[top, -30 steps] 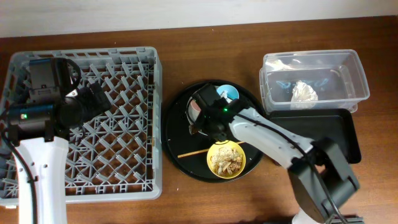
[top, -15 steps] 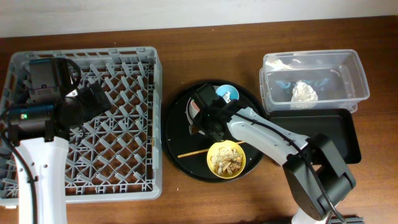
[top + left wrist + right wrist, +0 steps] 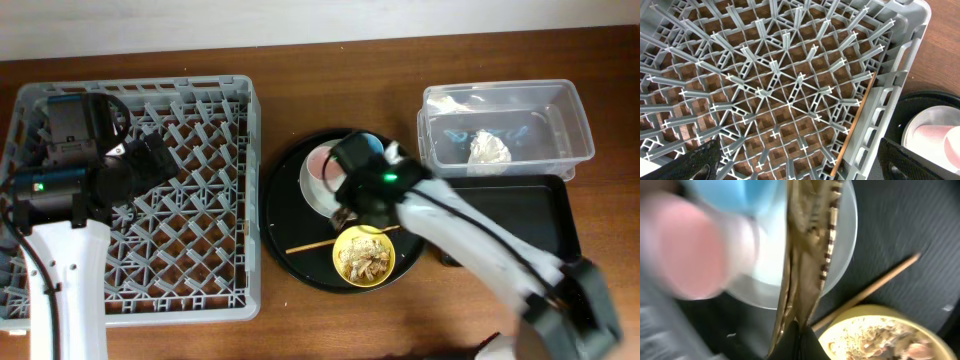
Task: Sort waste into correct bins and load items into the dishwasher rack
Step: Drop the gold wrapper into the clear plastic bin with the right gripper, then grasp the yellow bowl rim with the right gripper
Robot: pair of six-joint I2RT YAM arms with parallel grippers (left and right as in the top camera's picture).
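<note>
My right gripper (image 3: pixel 799 330) is shut on the lower end of the long gold-brown wrapper (image 3: pixel 807 255), which hangs over the pale plate (image 3: pixel 765 272). On the plate stand the pink cup (image 3: pixel 322 163) and the blue cup (image 3: pixel 372 144). The yellow bowl (image 3: pixel 364 256) holds beige food scraps (image 3: pixel 890 337), with a chopstick (image 3: pixel 310 244) beside it. In the overhead view the right arm (image 3: pixel 420 205) is blurred above the bowl. My left gripper (image 3: pixel 800 170) hangs open over the grey dishwasher rack (image 3: pixel 215 110), where another chopstick (image 3: pixel 855 125) lies along the right wall.
Plate, cups and bowl sit on a large round black tray (image 3: pixel 285 225). At the right, the clear tub (image 3: pixel 560 100) holds a crumpled white napkin (image 3: pixel 490 149). The shallow black rectangular tray (image 3: pixel 540 215) lies just in front of it.
My right gripper has closed on the wrapper, and the arm has swung right, uncovering the pink cup. The left arm has not moved.
</note>
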